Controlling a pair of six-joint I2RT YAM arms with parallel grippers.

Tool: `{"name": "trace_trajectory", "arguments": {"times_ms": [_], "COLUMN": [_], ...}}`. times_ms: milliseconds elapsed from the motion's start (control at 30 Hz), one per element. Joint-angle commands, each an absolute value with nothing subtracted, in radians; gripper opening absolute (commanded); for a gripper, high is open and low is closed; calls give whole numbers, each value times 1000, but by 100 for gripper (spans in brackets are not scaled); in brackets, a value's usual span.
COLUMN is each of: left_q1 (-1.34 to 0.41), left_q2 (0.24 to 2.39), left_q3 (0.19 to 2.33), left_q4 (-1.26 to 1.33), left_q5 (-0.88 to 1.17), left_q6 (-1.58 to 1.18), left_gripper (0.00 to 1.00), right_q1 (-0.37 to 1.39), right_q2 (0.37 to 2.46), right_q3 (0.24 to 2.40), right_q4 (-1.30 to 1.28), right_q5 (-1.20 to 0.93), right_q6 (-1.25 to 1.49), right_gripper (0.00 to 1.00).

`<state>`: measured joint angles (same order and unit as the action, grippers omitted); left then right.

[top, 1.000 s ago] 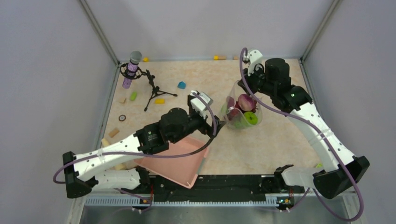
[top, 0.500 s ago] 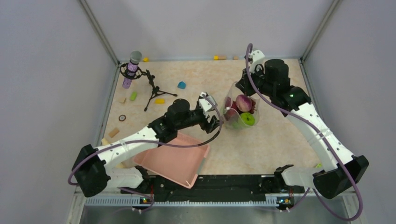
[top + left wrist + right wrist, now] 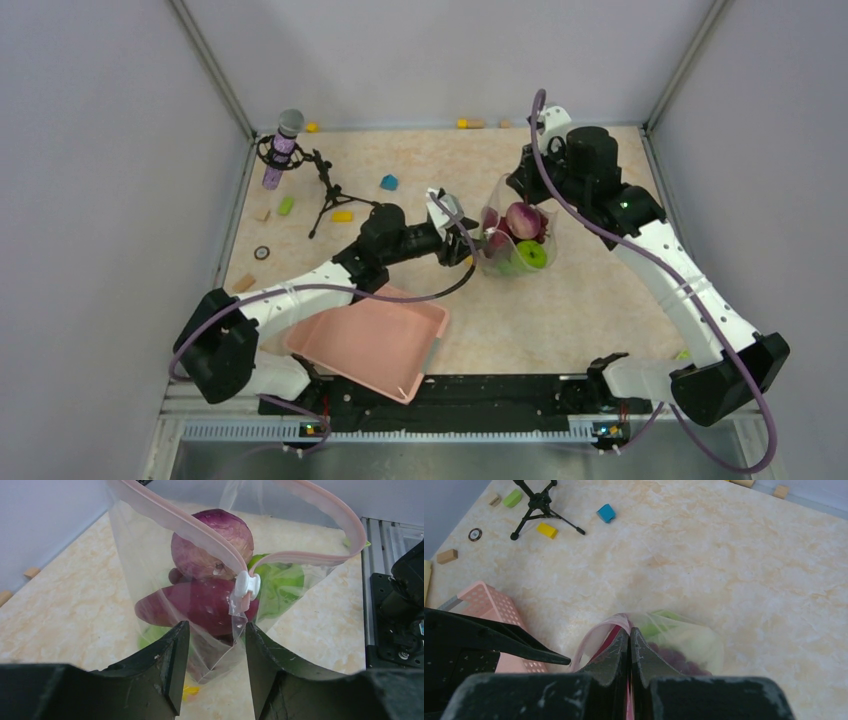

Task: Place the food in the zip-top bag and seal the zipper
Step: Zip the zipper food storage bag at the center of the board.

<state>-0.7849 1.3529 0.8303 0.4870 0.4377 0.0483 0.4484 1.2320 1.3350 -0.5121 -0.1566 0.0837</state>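
Left fingers (image 3: 167,665) half apart around the small white plastic slider (image 3: 247,585); right fingers (image 3: 614,662) clamped on the narrow pink-red zipper strip (image 3: 200,532).
The one slider sits just ahead of and between the left fingers, the nearer pair, and the zipper strip runs lengthwise away toward the right fingers. The single clear crinkly zip-top bag (image 3: 137,565), hanging from the right fingers above the beige worktop (image 3: 600,290), holds one purple onion (image 3: 210,540), one reddish sweet potato (image 3: 195,605) and green pieces (image 3: 285,582).

Marbled table (image 3: 580,310) carries pink basket (image 3: 370,345), tripod (image 3: 328,195), blocks (image 3: 389,183).
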Motion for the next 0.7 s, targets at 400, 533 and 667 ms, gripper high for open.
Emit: {"name": "trace_trajectory", "arguments": {"times_ms": [400, 533, 667], "left_q1": [-775, -770, -769], "left_q2": [1435, 1432, 1407], "left_q3": [863, 857, 832], "left_q4": [698, 701, 721], "left_q5": [544, 558, 538], "left_q6": [-25, -30, -45], "left_gripper": [18, 0, 0], "right_q1": [431, 427, 426], "right_q2": [1215, 1197, 1169], "right_q3": [1268, 1264, 1266], "right_q4": [-448, -444, -438], "right_q5": [-128, -122, -147], "right_q6": [151, 151, 78], "right_gripper": [0, 0, 20]}}
